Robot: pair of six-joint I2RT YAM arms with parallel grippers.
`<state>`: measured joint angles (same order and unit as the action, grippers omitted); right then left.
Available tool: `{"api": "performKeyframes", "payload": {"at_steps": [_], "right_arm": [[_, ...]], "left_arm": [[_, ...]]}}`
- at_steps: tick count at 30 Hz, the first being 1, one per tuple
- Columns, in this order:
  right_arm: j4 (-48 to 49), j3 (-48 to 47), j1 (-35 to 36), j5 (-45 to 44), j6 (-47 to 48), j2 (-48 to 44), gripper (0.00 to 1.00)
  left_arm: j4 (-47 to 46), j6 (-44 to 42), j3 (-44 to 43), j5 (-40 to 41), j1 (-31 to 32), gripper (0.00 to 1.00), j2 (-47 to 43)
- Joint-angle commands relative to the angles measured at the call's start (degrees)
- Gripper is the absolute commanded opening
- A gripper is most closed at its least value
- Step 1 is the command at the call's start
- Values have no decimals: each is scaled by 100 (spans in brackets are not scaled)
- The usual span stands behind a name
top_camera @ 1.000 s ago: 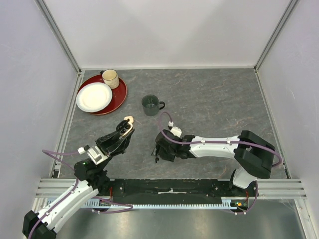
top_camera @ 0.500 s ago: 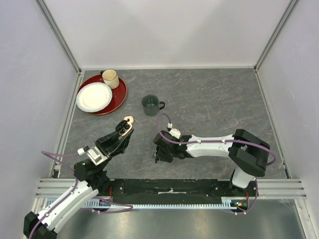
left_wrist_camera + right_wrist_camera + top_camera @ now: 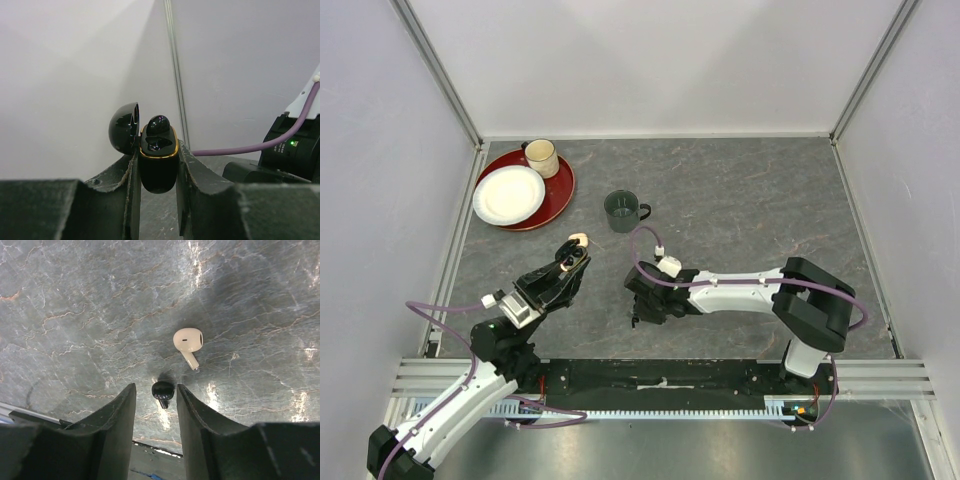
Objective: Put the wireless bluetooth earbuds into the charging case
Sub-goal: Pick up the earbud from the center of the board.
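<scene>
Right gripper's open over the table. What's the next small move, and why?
Probably ease the right gripper down and close on the black earbud: it lies on the table between the open jaws, the white earbud just beyond. The black charging case in the left gripper is open with one seated earbud.

The left arm rises forward from its base. The left gripper is lifted off the surface and angled toward the far side, its 2 fingers clamped on the case. The right arm folds at the elbow and stretches leftward, low. The right gripper points down at a slant, fingers parted.
</scene>
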<state>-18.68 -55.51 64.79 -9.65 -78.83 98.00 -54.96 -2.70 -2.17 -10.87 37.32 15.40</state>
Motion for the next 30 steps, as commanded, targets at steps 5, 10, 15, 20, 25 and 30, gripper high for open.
{"api": "performKeyframes", "payload": {"at_steps": [5, 10, 15, 20, 25, 30], "right_arm": [[-250, -268, 86, -231, -115, 167, 43], [-295, -329, 130, -230, -133, 255, 40], [-338, -400, 147, -222, -150, 343, 39], [-365, -373, 156, -248, -203, 352, 36], [-391, -364, 148, -309, -177, 343, 34], [-426, -382, 147, -283, -98, 396, 31]], "left_arm": [[-103, -293, 191, 129, 3, 2, -72], [-103, -319, 209, 200, 3, 2, -116], [-94, -345, 209, 235, 3, 2, -142], [-94, -354, 209, 226, 3, 2, -142], [-76, -354, 209, 235, 3, 2, -177], [-76, -354, 209, 252, 3, 2, -178]]}}
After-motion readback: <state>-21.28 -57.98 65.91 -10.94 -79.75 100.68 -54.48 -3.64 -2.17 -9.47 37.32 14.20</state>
